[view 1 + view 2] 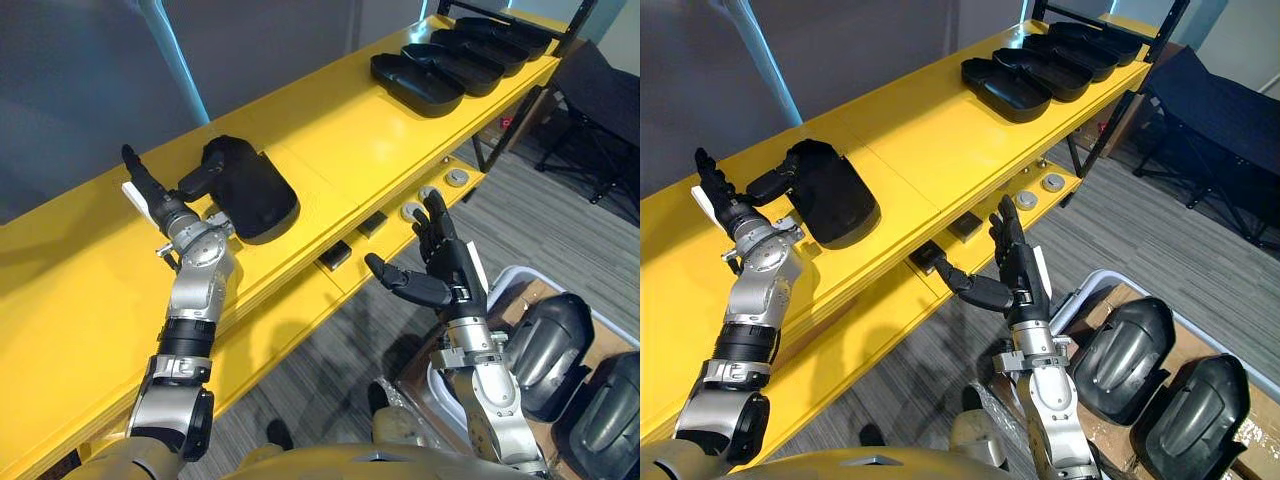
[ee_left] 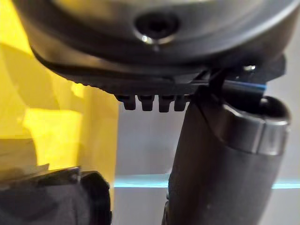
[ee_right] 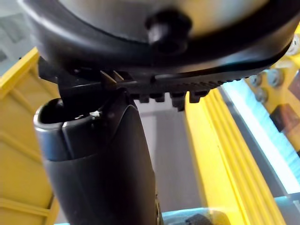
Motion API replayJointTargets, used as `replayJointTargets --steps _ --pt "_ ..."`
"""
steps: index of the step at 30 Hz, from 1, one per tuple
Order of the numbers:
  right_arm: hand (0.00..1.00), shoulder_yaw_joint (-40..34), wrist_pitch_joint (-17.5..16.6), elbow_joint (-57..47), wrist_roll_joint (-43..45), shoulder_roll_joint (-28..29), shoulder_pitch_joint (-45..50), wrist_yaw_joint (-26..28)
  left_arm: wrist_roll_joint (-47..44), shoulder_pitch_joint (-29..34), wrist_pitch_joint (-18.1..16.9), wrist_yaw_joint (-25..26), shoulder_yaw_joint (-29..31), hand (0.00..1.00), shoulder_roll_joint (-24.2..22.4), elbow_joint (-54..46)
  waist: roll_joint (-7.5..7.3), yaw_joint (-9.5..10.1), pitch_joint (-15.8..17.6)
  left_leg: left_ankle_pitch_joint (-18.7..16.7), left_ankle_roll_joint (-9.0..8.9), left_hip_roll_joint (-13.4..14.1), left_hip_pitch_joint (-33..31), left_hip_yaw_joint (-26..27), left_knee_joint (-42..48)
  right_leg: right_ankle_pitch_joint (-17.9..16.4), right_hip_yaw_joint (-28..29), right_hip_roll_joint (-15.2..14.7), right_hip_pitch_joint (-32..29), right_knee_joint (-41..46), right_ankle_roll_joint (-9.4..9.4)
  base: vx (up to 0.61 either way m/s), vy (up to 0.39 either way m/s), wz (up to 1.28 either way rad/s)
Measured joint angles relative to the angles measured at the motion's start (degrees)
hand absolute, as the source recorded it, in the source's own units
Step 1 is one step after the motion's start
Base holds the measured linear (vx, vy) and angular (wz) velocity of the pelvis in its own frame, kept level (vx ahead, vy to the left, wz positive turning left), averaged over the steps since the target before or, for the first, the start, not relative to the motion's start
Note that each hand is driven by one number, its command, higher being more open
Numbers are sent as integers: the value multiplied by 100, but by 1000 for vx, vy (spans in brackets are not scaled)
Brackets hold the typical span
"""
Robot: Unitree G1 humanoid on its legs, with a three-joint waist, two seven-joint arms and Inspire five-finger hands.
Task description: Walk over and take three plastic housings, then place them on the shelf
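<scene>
one black plastic housing (image 1: 255, 195) lies on the yellow shelf (image 1: 340, 130); the left hand (image 1: 160, 205) is beside it, fingers straight, thumb at its edge. the right hand (image 1: 450, 270) is open, empty. i think it is best to lift the left hand away without dragging the housing.

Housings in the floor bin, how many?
2. One housing lies nearer the shelf, the second housing beside it, further right, both in the bin. More may be hidden past the view's edge.
</scene>
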Motion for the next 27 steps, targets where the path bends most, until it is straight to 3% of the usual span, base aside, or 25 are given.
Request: replayJointTargets --steps 6,10,19,23,27 --pt "100 26 -2 -112 -199 82 6 -139 488 755 -596 -103 -273 100 -298 -1837 129 54 -165 2 -1 -1 -13 -31 0 1 -31 -4 14 -15 1 8 1 3" --pt "100 16 -10 -457 -195 61 -27 6 673 1656 -1043 -576 -701 100 -546 -2727 203 191 -300 12 -14 10 -23 -189 0 1 -205 -13 141 -113 5 3 -5 17" --pt "100 17 -5 -698 -226 -65 -268 328 628 2948 -1527 -1891 -570 100 -564 -2806 -6 642 -471 70 -41 14 -133 -493 -15 -23 -511 -29 225 -211 12 -24 -3 18" --pt "100 13 42 -693 -321 -180 -301 436 407 3227 -1732 -2315 -338 100 -527 -2806 -80 669 -527 123 -8 -8 -244 -617 -13 -9 -645 -56 225 -210 -3 3 3 17" --pt "100 6 128 -668 -148 -299 -312 887 41 3524 -1819 -2714 -245 100 -529 -2806 -90 742 -533 131 -8 -9 -244 -694 -14 -6 -727 -62 272 -206 -1 -2 1 10"
